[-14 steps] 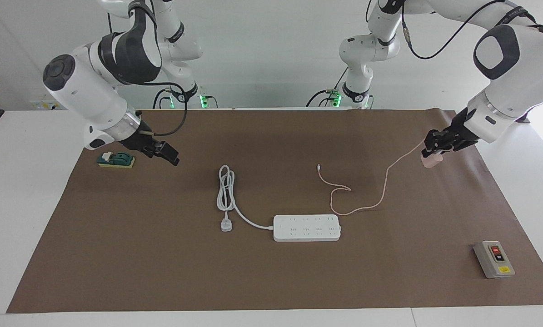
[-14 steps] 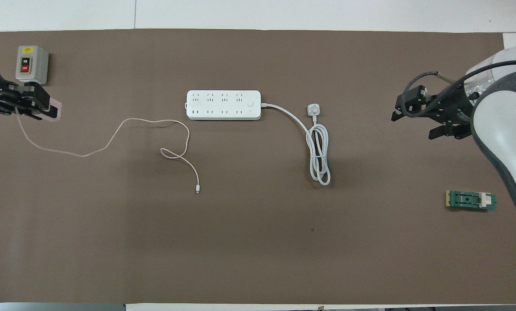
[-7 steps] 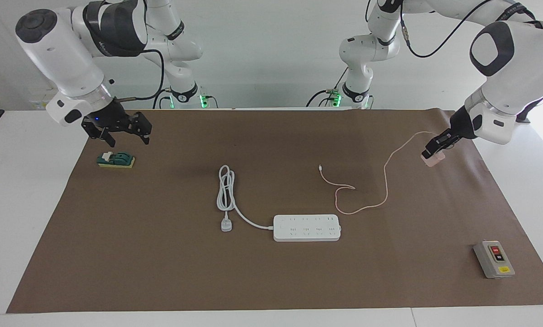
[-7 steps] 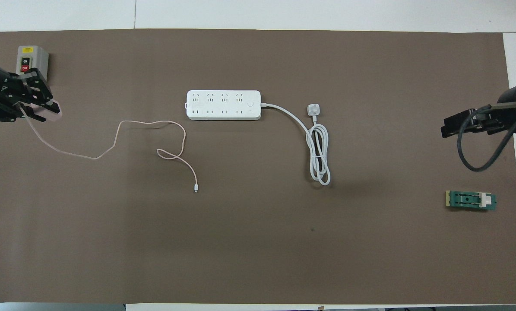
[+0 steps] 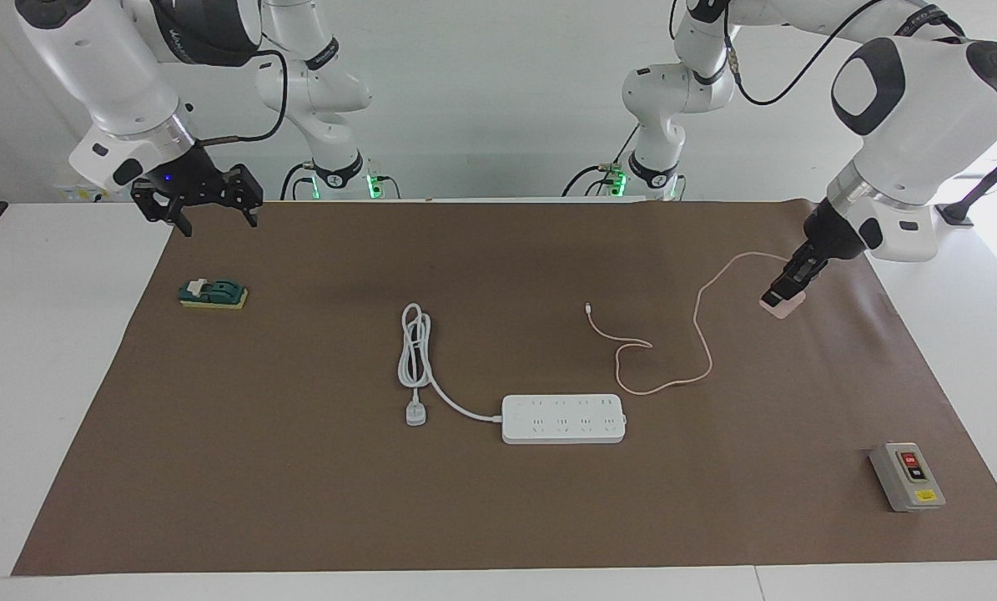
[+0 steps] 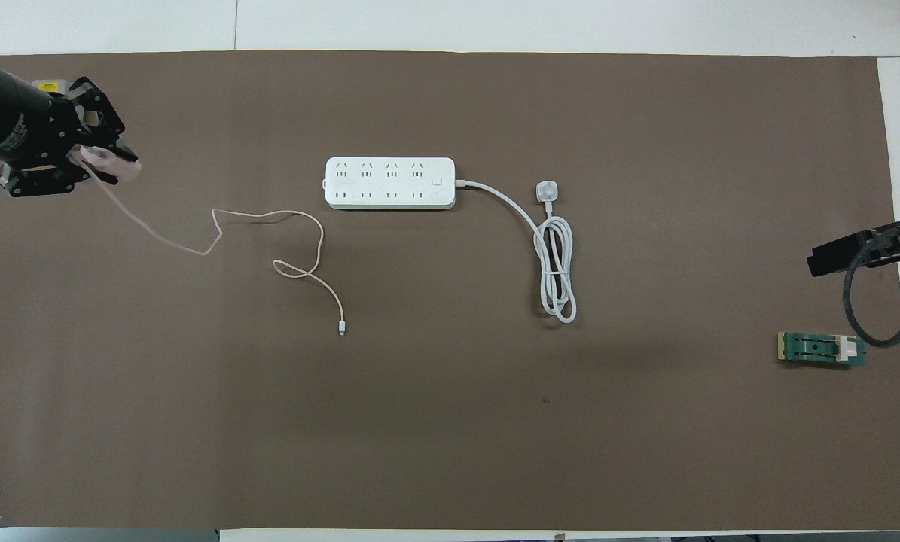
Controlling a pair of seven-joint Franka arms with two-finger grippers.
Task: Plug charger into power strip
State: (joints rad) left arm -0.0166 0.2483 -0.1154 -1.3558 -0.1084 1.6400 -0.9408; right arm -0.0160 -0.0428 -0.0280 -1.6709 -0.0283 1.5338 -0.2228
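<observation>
Left pincer [image 5: 780,294] clamps the charger [image 5: 780,305], a pale-pink cube, lifted above the brown mat [image 5: 498,517] toward the left arm's end of the counter [image 5: 47,334]. Its thin pink cable [image 5: 698,334] trails down and loops over the mat. Power strip [image 5: 563,418] lies flat mid-mat, farther from the robots than the cable's free tip, its white cord [image 5: 415,351] coiled beside it. Right pincer [image 5: 202,213] waits, fingers spread and empty, raised above the mat corner near a green block [image 5: 213,294]. Grey switch box [image 5: 907,477] sits apart.
</observation>
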